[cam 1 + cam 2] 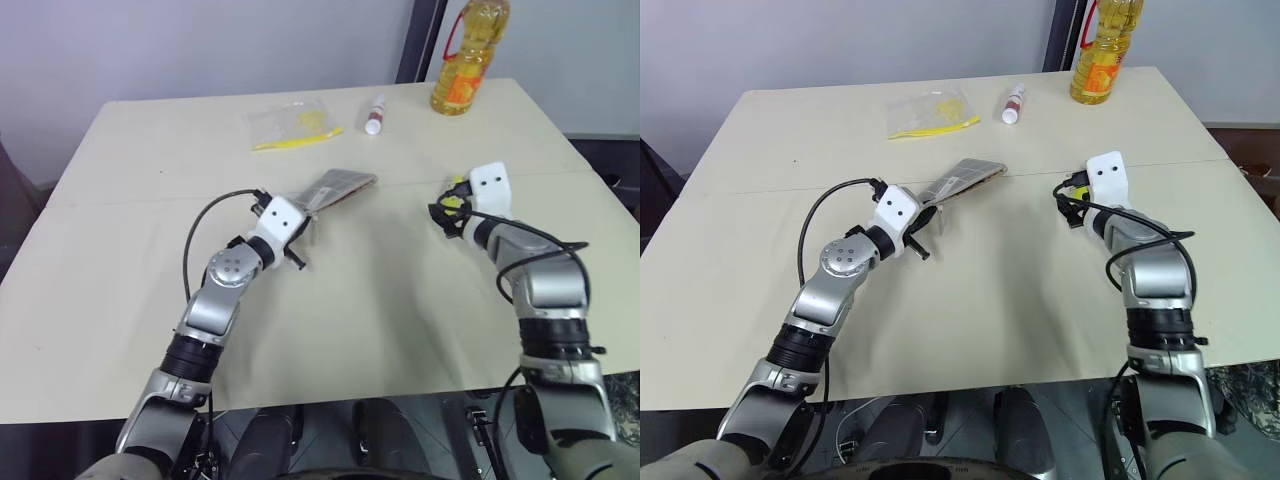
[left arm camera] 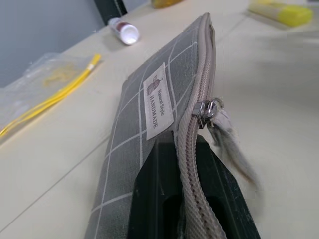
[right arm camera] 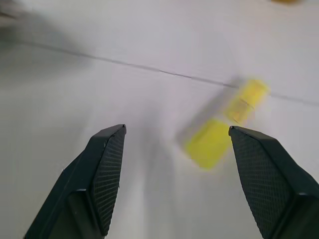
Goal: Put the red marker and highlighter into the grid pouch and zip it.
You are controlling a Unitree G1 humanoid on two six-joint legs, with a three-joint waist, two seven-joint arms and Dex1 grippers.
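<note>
Your left gripper [image 2: 192, 199] is clamped on the pouch [image 2: 149, 114], holding it edge-up over the table [image 1: 120, 300], zipper on top. Your right gripper [image 3: 174, 164] has its fingers spread wide, and the highlighter [image 3: 224, 124] lies on the table just past them.

I see the grid pouch [image 1: 338, 187] at mid-surface [image 1: 350, 330], the highlighter [image 3: 224, 124] to its right, and bag [image 1: 290, 125], tube [image 1: 375, 114] and bottle [image 1: 468, 55] behind.
</note>
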